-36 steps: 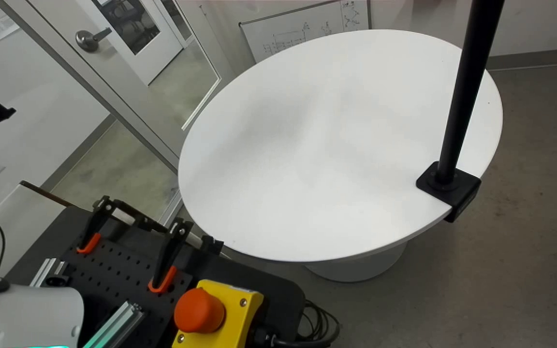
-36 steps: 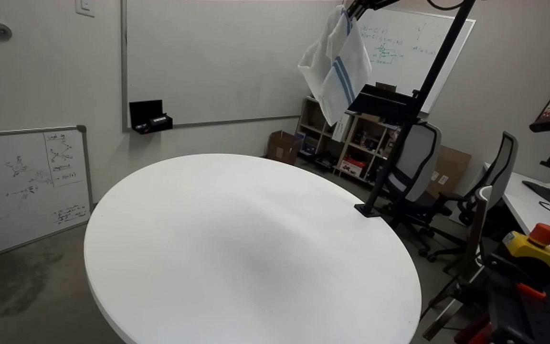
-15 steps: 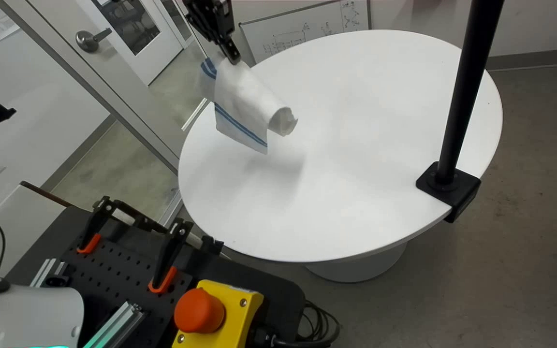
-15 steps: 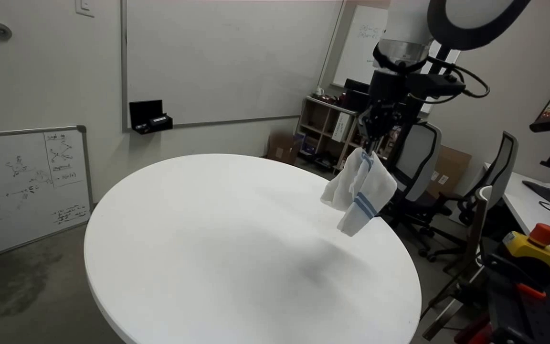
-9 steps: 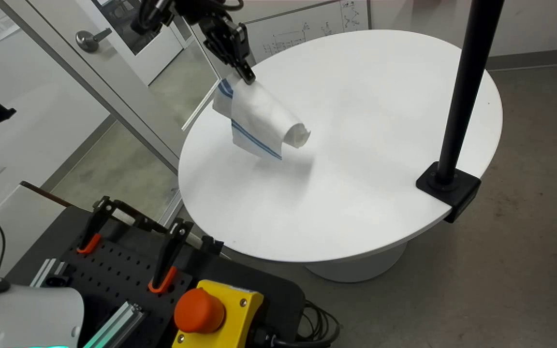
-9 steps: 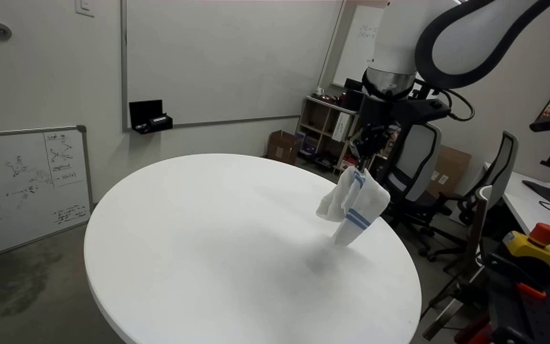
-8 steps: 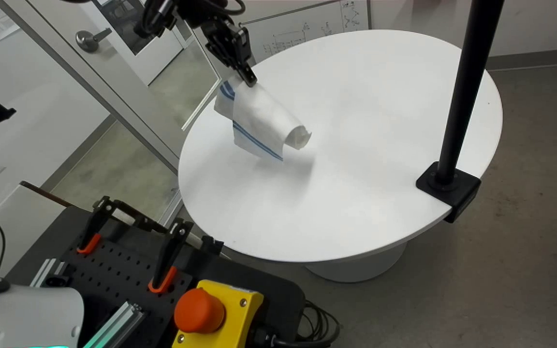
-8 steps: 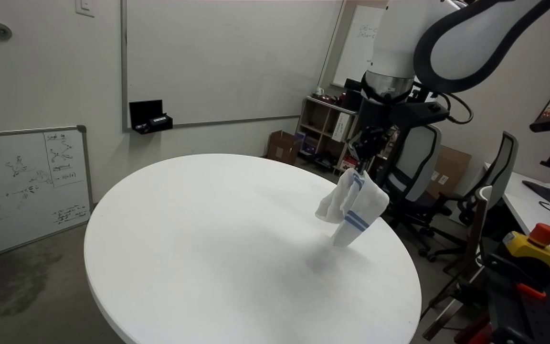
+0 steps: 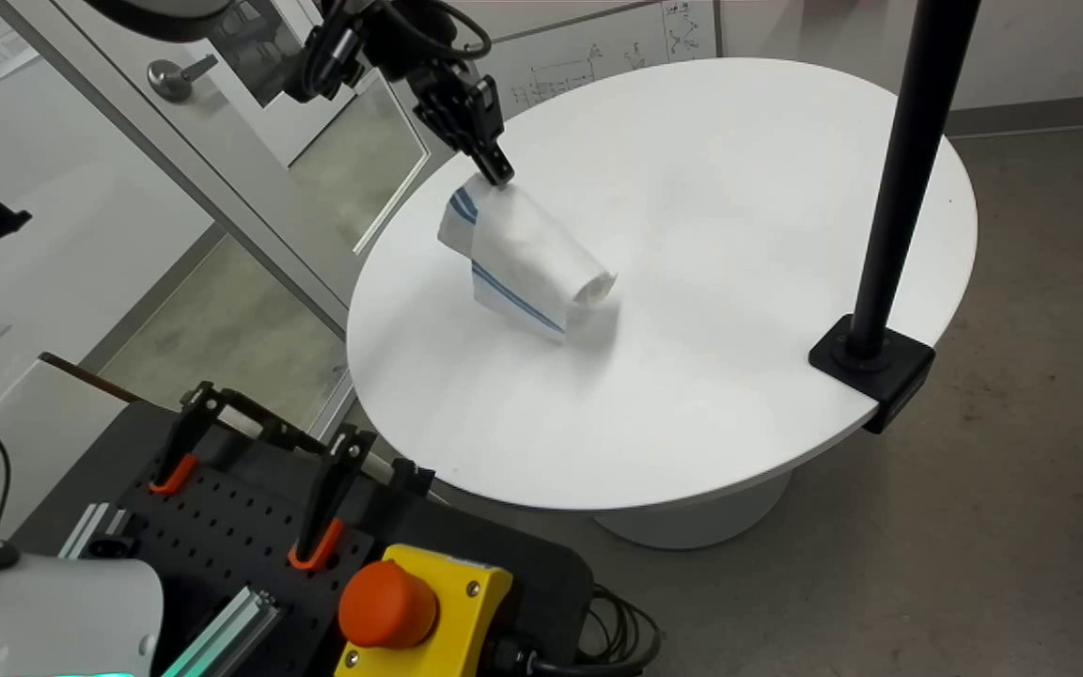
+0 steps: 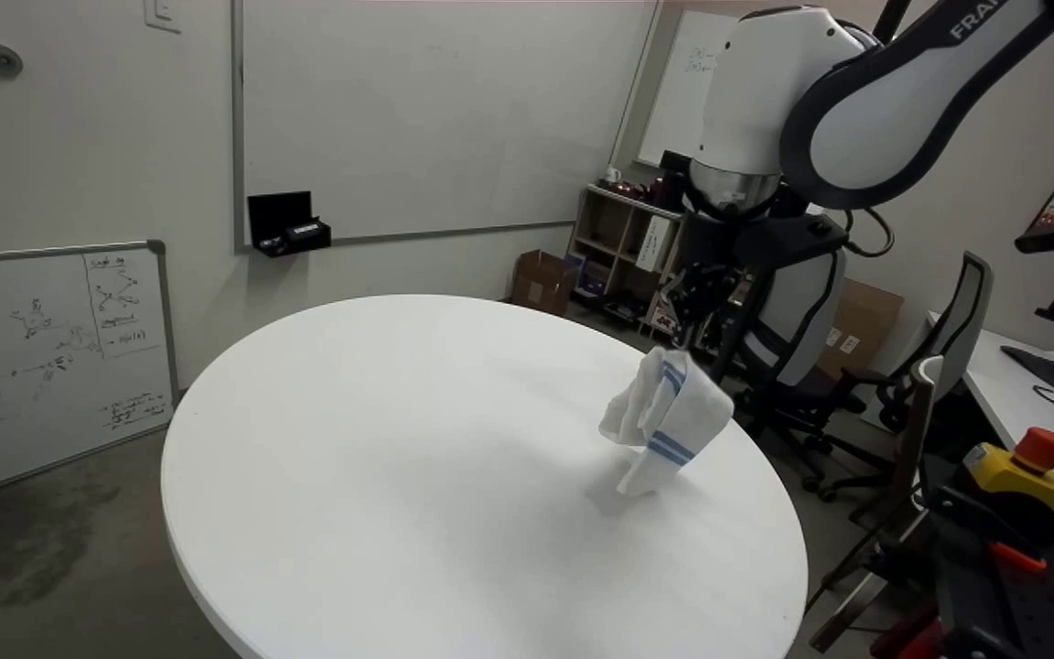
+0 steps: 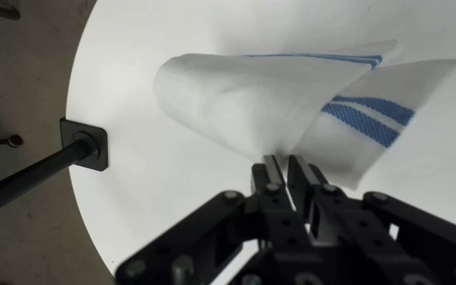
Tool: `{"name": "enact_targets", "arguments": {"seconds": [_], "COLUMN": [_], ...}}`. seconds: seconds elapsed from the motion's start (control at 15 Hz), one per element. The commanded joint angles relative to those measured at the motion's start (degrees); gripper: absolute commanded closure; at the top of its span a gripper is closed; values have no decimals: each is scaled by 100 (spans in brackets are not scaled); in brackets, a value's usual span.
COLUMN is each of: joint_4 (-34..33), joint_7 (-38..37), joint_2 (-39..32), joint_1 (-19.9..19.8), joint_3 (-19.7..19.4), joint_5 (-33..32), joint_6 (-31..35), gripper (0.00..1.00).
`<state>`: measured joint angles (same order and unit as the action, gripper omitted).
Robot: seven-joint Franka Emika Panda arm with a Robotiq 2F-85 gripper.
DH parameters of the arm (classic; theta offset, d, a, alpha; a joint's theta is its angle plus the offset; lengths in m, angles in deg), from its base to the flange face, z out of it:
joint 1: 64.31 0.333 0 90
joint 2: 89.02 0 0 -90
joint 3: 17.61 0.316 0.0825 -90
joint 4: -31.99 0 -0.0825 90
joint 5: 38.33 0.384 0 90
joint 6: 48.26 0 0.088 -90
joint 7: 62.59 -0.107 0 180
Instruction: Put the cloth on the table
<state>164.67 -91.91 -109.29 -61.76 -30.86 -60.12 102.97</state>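
Inspecting the grip, I find the fingers [image 11: 303, 178] clamped on the upper part of the cloth [image 9: 527, 249]; the wrist view shows fabric drawn into a crease between them. The cloth hangs tilted over the surface [image 9: 711, 235], well apart from the post [image 9: 903, 188], one end curled into a roll. Whether its lowest corner touches the surface, I cannot tell. Release is not yet made.

Risks, in my judgement: opening too high would let the cloth fall in a heap, the curl folding beneath it. Lowering too far could press the fingers against the surface. Fabric caught in so narrow a pinch may cling, and be dragged along when the arm [image 10: 769, 101] lifts.
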Motion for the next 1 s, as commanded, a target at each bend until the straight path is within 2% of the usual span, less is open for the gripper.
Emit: {"name": "enact_targets", "arguments": {"seconds": [0.0, 0.2, 0.47, 0.8, 0.87, 0.93], "joint_4": [-127, -162, -146, -64, -231, -225], "joint_7": [-210, -195, 173, 582, 341, 387], "joint_2": [-139, -151, 188, 769, 480, 585], "joint_1": [222, 263, 58, -96, -2, -31], "joint_3": [-204, -241, -5, 269, 151, 196], "joint_5": [-130, -95, 429, 1127, 894, 945], "joint_6": [121, 102, 114, 181, 37, 36], "gripper": [54, 31, 1, 0, 0, 0]}}
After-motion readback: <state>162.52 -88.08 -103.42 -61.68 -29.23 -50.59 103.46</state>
